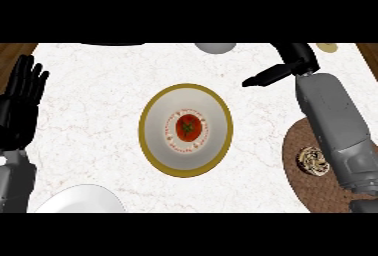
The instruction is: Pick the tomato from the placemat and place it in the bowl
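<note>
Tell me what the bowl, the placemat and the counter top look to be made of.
Bowl: likely glazed ceramic, smooth white inside with a gold-brown rim.
Placemat: seemingly woven fibre, brown with a coarse, matte grain.
Counter top: looks like polished marble or a similar stone, off-white with faint reddish veins.

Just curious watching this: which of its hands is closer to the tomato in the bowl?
The right hand, by a clear margin. It hangs up and to the right of the tomato, past the bowl. The left hand rests open at the counter's far left edge.

Steep overhead head view of counter point(96, 100)
</note>
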